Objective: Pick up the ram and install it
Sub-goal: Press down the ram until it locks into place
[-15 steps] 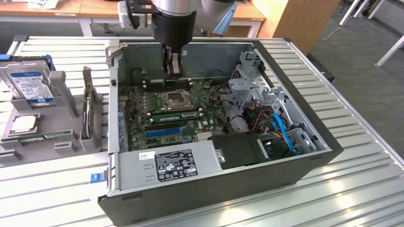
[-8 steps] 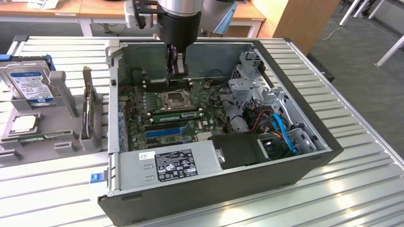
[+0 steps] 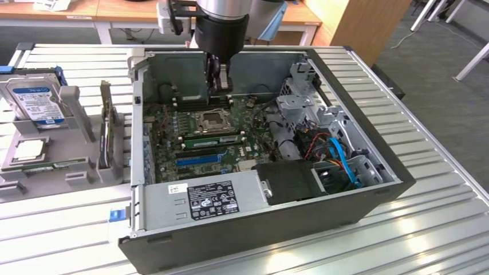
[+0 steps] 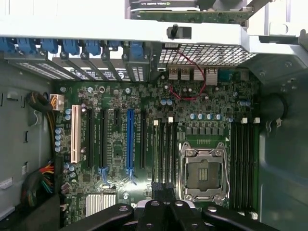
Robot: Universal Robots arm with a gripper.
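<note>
Jaws (image 3: 219,86) fully closed hang inside the open black computer case (image 3: 367,200), upper centre, above the green motherboard (image 3: 221,129); holding nothing discernible. Careful slot alignment matters.

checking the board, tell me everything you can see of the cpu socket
The cpu socket is a square silver metal frame with screws at its corners, around a dark centre of contacts that looks empty, with no cooler on it. It lies flat on the green motherboard inside the open case, with long black memory slots on two opposite sides. Nothing touches it.
</note>
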